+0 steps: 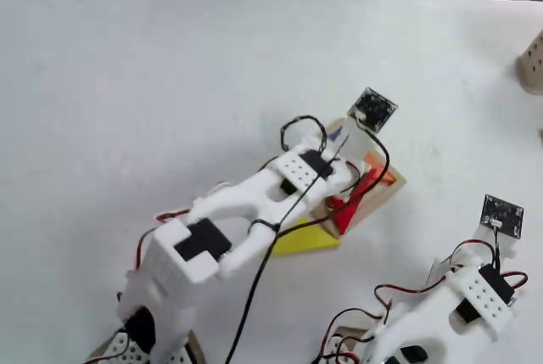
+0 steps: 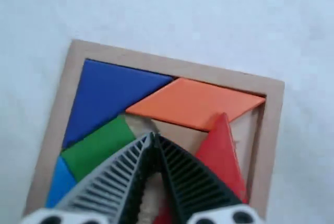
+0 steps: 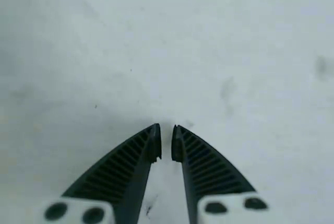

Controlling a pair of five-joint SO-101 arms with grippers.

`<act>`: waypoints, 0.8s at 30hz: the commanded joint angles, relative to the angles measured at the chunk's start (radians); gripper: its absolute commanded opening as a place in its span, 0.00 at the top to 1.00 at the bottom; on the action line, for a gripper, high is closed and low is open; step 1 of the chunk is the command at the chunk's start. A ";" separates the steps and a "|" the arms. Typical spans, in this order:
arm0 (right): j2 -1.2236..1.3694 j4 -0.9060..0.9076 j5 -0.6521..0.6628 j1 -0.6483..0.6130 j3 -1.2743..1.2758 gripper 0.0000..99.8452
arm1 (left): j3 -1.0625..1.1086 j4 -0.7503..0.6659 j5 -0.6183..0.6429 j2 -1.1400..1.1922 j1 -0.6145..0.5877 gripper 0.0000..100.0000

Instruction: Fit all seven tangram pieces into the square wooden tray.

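Wooden tray (image 2: pixel 269 130) sits near the middle of the table (image 1: pixel 170 67), somewhat toward its right edge, with the left arm stretched out over it. The left tool (image 2: pixel 155 141) is closed tip to tip with nothing between its jaws, poised above a bare patch of tray floor.

Around that patch lie a blue triangle (image 2: pixel 109 96) in 1 corner, an orange parallelogram (image 2: pixel 195 104) along the far rim, a green piece (image 2: pixel 96 148) and a lighter blue piece (image 2: pixel 58 182). The red triangle (image 2: pixel 222 151) looks tipped up against the tray's side wall, not lying flat. A yellow triangle (image 1: pixel 305 238) rests on the table just beside the tray's near side.

The step in hand is probably seating the red triangle. Closed tips suit a nudge:

- Press low on its raised edge and slide it toward the side wall until it drops flat.
- Keep the push gentle, since the orange parallelogram touches it and could ride up.
- Leave the open floor free for the yellow triangle.

The right tool (image 3: pixel 166 143) hangs over bare table near the right edge, jaws all but closed and holding nothing.
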 commanded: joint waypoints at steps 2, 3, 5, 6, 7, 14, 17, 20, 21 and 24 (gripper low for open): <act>-0.035 0.007 0.014 -0.007 -0.003 0.96 | -0.058 0.078 0.005 -0.018 0.058 0.98; -0.035 0.007 0.014 -0.007 -0.003 0.96 | -0.058 0.087 0.005 -0.019 0.071 0.98; -0.035 0.007 0.014 -0.007 -0.003 0.96 | -0.049 0.103 0.005 -0.042 0.105 0.98; -0.035 0.007 0.014 -0.007 -0.003 0.96 | -0.049 0.118 0.005 -0.056 0.120 0.98; -0.035 0.007 0.014 -0.007 -0.003 0.96 | -0.049 0.137 0.005 -0.073 0.134 0.98; -0.035 0.007 0.014 -0.007 -0.003 0.96 | -0.049 0.173 0.011 -0.128 0.160 0.98; -0.035 0.007 0.014 -0.007 -0.003 0.96 | -0.055 0.176 0.011 -0.147 0.125 0.98; -0.035 0.007 0.014 -0.007 -0.003 0.96 | -0.048 0.201 0.012 -0.208 0.084 0.98; -0.035 0.007 0.014 -0.007 -0.003 0.96 | -0.049 0.226 0.012 -0.236 0.073 0.98; -0.035 0.007 0.014 -0.007 -0.003 0.96 | -0.048 0.336 0.005 -0.341 0.067 0.98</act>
